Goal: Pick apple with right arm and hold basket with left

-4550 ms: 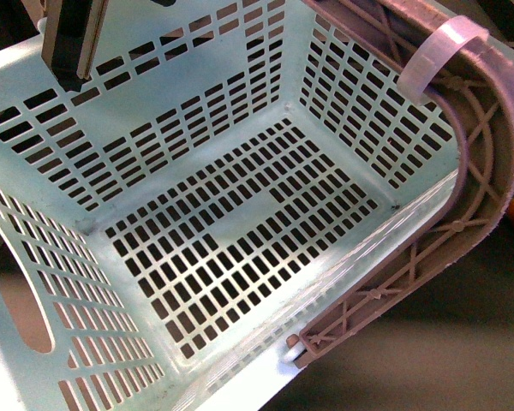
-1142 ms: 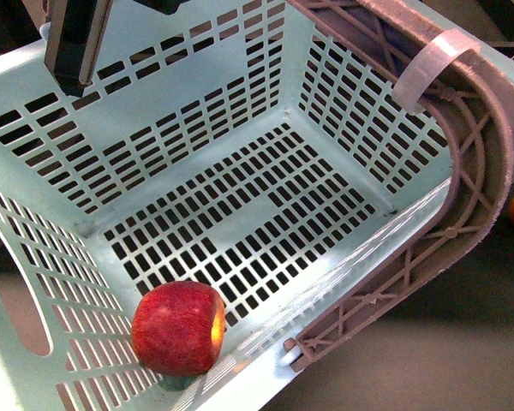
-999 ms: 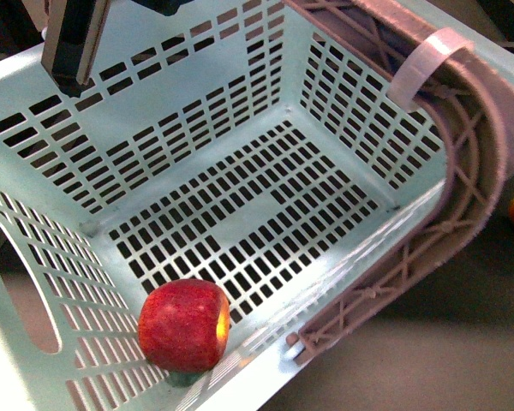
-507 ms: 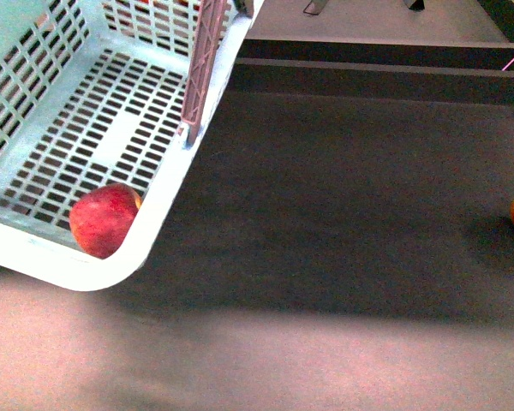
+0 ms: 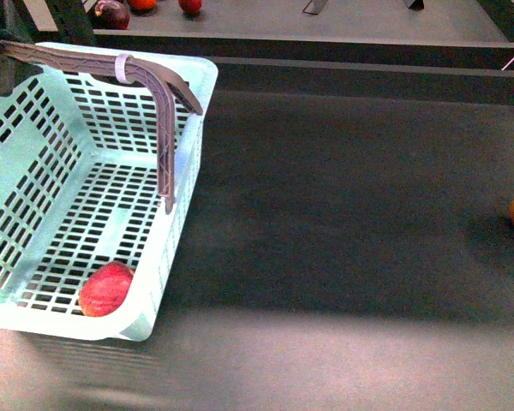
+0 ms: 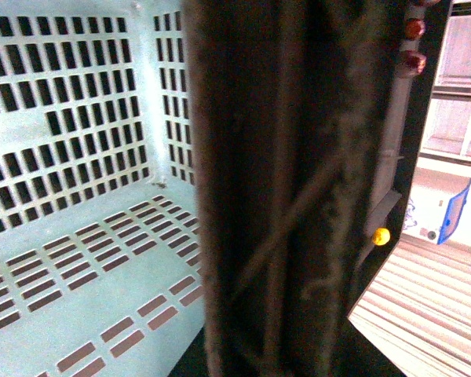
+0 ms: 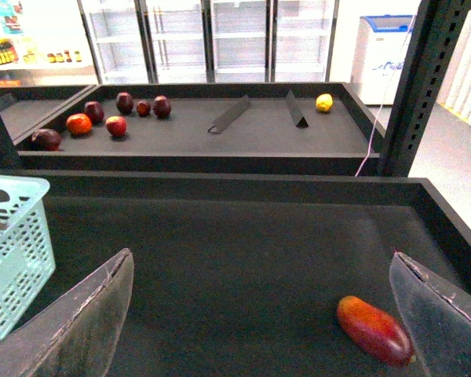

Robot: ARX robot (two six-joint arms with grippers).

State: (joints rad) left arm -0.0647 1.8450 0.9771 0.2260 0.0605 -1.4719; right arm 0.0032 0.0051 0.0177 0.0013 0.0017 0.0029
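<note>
The basket has swung away, apple inside; right pincer gapes empty beside it (left pincer's grip unreadable).

Two broad fingers of the right claw were seen, each made of smoky grey, half-translucent material, shaped as a flat wedge narrowed to a blunt tip, edged with a thin paler line, faintly mottled on the surface.
</note>
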